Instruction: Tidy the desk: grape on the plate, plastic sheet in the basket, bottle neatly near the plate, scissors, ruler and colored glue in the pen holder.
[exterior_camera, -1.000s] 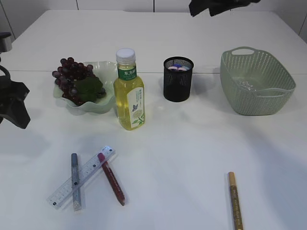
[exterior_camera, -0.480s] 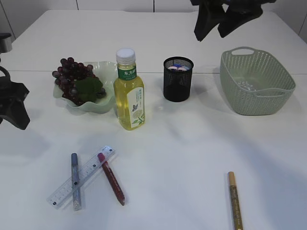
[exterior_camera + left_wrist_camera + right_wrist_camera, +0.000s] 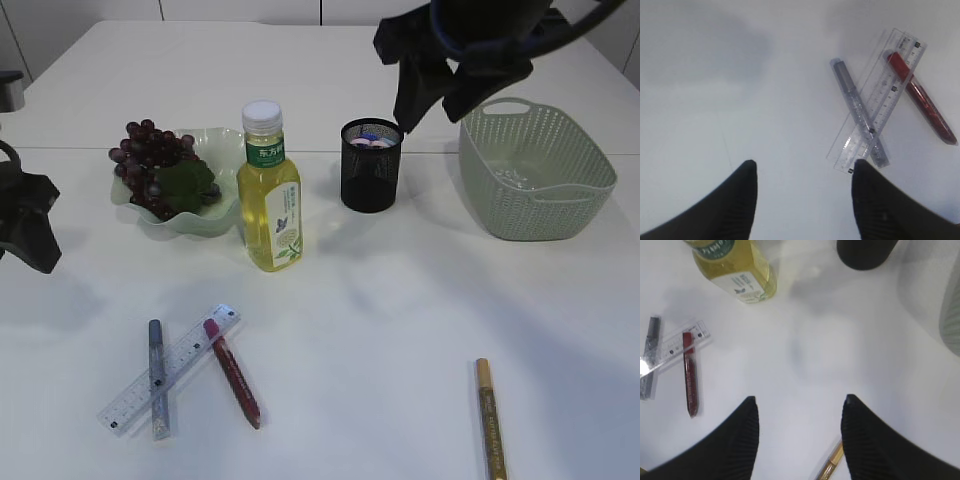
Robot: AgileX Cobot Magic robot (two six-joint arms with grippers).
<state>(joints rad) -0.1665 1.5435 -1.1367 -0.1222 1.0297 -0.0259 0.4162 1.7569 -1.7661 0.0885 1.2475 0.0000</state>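
Seen from the exterior camera, a half-tidied desk is being worked by two arms. Grapes [image 3: 150,160] are already lying on the pale green plate [image 3: 222,150], and the yellow bottle [image 3: 269,190] is standing upright just beside that plate. The black pen holder [image 3: 372,165] is standing between bottle and green basket [image 3: 535,175], with something coloured showing inside it; what it is cannot be told. A glint that may be the plastic sheet is showing inside the basket. Near the front edge, a clear ruler [image 3: 170,368] is being crossed by a grey glue pen [image 3: 157,378], a red glue pen [image 3: 232,372] is lying touching it, and a gold pen [image 3: 488,415] is lying well apart to the right. The right gripper [image 3: 432,88] is being held high above the pen holder; the left gripper [image 3: 30,225] is being held at the left edge.

In the left wrist view, the left gripper's fingers [image 3: 735,200] are being held spread and empty over bare table, the ruler and both pens lying just ahead to the right.

In the right wrist view, the right gripper's fingers [image 3: 740,440] are likewise being held apart with nothing between them, the gold pen's end showing just below.

Trouble is being invited by the overlap: the flat ruler is lying over the grey pen, so a pinch there could be dragging two items or slipping off.
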